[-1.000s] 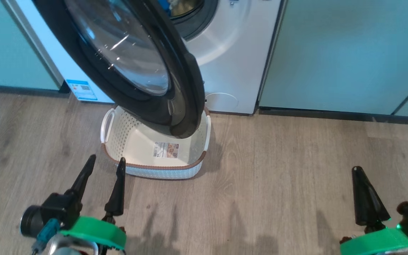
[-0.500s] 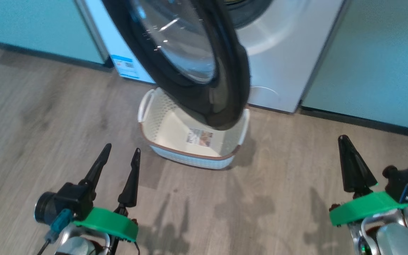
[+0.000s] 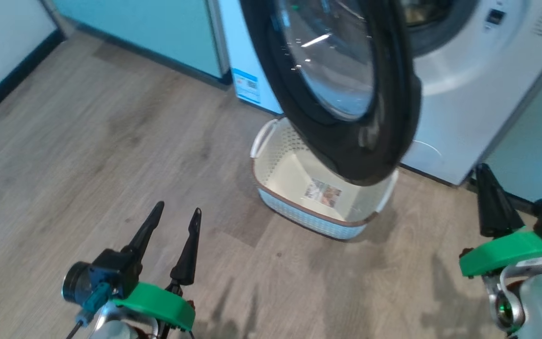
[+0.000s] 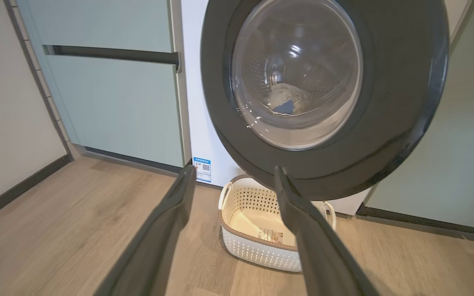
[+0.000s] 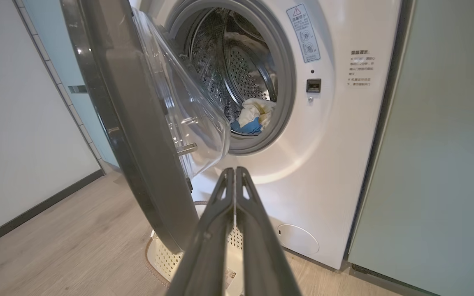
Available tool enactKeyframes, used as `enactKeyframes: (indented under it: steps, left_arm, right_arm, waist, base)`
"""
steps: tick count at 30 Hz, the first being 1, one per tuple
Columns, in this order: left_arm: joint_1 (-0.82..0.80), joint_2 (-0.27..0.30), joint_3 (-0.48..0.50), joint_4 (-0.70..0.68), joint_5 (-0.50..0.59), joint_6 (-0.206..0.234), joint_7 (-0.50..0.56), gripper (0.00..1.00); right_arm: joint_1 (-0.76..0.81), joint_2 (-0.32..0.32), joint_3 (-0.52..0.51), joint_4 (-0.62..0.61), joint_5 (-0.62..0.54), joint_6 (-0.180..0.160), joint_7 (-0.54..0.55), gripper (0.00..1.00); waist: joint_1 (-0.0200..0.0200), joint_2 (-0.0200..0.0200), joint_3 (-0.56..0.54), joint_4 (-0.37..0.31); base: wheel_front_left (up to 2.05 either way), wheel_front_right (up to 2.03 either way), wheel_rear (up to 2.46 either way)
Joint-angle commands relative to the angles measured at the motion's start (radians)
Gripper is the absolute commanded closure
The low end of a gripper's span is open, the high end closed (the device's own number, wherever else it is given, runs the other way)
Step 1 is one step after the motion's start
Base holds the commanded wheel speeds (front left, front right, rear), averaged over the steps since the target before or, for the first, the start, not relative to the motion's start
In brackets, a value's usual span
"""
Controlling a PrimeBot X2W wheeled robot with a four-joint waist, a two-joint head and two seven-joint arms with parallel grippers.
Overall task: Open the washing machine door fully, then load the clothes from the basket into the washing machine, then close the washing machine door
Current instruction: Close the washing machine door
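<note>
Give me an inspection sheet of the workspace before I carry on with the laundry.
Surface: plank floor, with the basket standing on it.
Job's things: door open, swung out above the basket; clothes lying in the drum of the washing machine; basket holds just its label sticker.
Clutter: nothing seen.
Grippers: left gripper fingers open, holding nothing; right gripper fingers shut, holding nothing; both short of the door.
Cables: thin lead at the left wrist, away from the fingers.
Surroundings: pale green cabinets beside the machine; white wall to the left.
</note>
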Motion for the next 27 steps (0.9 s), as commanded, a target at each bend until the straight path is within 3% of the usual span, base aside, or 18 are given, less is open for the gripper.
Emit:
enactKeyframes:
  steps: [1, 7, 14, 21, 27]
  left_arm:
    - [-0.034, 0.006, 0.035, -0.026, 0.011, -0.003, -0.008, 0.00]
    - [-0.035, 0.003, 0.025, -0.022, 0.018, -0.012, -0.008, 0.00]
    - [-0.033, 0.003, 0.027, -0.032, 0.024, -0.013, -0.009, 0.00]
    - [-0.037, 0.004, 0.035, -0.041, 0.031, -0.010, -0.009, 0.00]
    - [-0.037, 0.000, 0.041, -0.046, 0.036, -0.011, -0.009, 0.00]
  right_arm:
    - [-0.049, -0.015, 0.007, -0.022, 0.002, -0.003, -0.014, 1.00]
    - [-0.071, -0.022, -0.031, -0.008, 0.002, -0.003, -0.017, 1.00]
    - [-0.136, -0.037, -0.077, -0.065, -0.016, -0.003, -0.020, 1.00]
    - [-0.256, -0.054, -0.084, -0.196, -0.040, -0.003, -0.013, 1.00]
    - [-0.345, -0.035, -0.032, -0.391, -0.061, -0.003, 0.029, 1.00]
  waist:
    - [0.0000, 0.0000, -0.007, 0.037]
    - [0.0000, 0.0000, -0.015, 0.079]
    - [0.0000, 0.0000, -0.013, 0.083]
    - [0.0000, 0.0000, -0.014, 0.071]
    - [0.0000, 0.0000, -0.011, 0.072]
  base:
    - [0.00, 0.00, 0.00]
    - [0.00, 0.00, 0.00]
    - [0.00, 0.00, 0.00]
    - [0.00, 0.00, 0.00]
    - [0.00, 0.00, 0.00]
